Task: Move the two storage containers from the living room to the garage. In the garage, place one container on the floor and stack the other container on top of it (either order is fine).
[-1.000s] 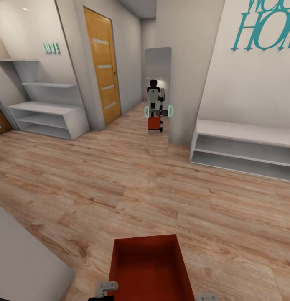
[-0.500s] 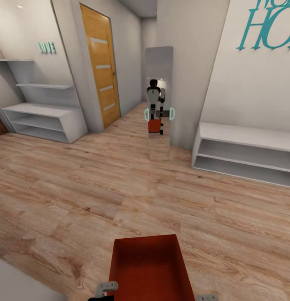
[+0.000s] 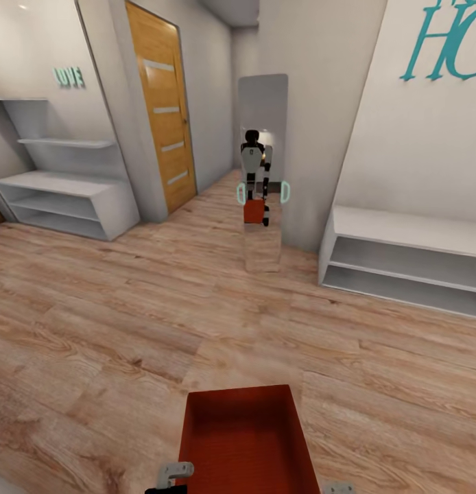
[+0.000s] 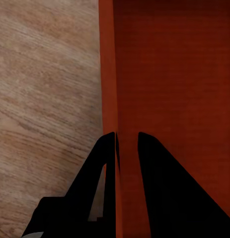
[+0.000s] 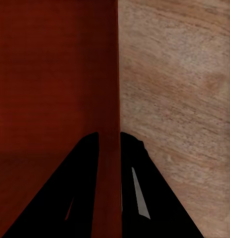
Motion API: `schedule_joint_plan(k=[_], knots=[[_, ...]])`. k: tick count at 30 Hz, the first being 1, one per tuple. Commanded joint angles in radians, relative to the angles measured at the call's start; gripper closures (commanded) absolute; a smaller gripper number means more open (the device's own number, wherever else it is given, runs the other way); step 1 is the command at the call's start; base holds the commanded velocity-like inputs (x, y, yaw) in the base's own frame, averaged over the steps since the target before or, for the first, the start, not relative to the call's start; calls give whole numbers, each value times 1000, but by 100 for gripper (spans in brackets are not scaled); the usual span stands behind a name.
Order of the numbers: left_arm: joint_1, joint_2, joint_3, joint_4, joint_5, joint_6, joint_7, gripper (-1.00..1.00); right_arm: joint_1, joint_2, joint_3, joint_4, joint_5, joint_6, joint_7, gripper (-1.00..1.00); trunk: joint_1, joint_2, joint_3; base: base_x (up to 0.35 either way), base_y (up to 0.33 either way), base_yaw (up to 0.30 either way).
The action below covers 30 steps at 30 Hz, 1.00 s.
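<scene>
An orange-red bin (image 3: 246, 439) rides low in front of the robot, above the plank floor (image 3: 128, 322). The left gripper (image 4: 125, 141) is clamped on the bin's left wall, one finger each side; the right gripper (image 5: 109, 139) pinches the right wall likewise. Ahead stands a mirror (image 3: 263, 158) (robot and bin reflected in it), a wooden door (image 3: 159, 110) to its left, and white shelves (image 3: 402, 257) to its right.

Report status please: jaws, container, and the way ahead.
Left gripper and right gripper each clamp a side wall of the storage container. Container empty, carried over wood floor. Mirror straight ahead.
</scene>
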Motion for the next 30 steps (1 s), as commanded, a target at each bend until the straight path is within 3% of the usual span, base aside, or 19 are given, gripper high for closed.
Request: schedule_joint_plan(k=[1, 30], knots=[[-1, 21, -18, -4, -2, -38, 10, 100, 0, -1, 15, 2, -15, 6, 1, 100, 1, 0, -1, 343, 0, 0], [-1, 21, -18, -4, -2, -38, 10, 100, 0, -1, 13, 2, -14, 6, 0, 100, 1, 0, -2, 343, 0, 59]])
